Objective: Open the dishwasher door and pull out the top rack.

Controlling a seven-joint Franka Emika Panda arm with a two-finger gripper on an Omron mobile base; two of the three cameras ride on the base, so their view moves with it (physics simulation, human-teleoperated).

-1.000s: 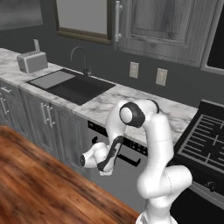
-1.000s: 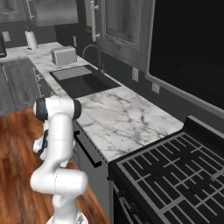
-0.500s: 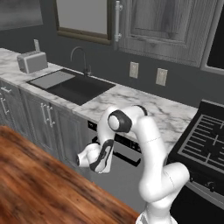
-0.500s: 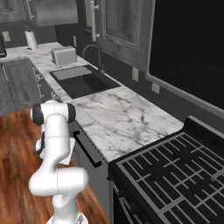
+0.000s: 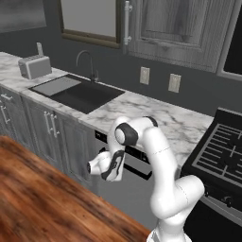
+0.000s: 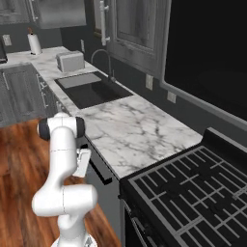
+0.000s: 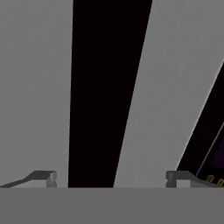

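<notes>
While shut, dishwasher door (image 5: 130,186): faced outward below the marble counter (image 5: 156,116).
Handle (image 7: 107,92): long axis run 12-to-6 in hand view.
Gripper (image 7: 110,178): fingers spread apart, handle straddled.
Stove (image 5: 222,151): placed at 3 o'clock.

A glossy white arm (image 5: 160,156) of rounded tubular segments, with dark grey caps at its joints.

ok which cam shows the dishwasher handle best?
Hand view: the black bar handle runs between the open fingers. In the right base view it is a thin bar beside the arm. In the left base view the arm partly covers it.
</notes>
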